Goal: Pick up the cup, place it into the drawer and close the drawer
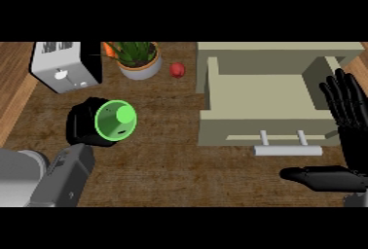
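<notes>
A green cup (115,120) shows at the left of the counter, its mouth turned toward me. My left hand (81,124) is curled round its left side and hides most of the cup's outer wall. The beige drawer (205,124) stands pulled open at the right, its inside bare, with a pale bar handle (287,150) on its front. My right hand (351,146) rests open beside the drawer's right edge, fingers pointing up and thumb stretched out to the left below the handle.
A white toaster (63,68) stands at the back left. Beside it are a potted plant (138,62) and a small red fruit (177,70). An orange carrot tip (108,48) pokes out behind the plant. Brown counter (179,170) lies between the cup and the drawer.
</notes>
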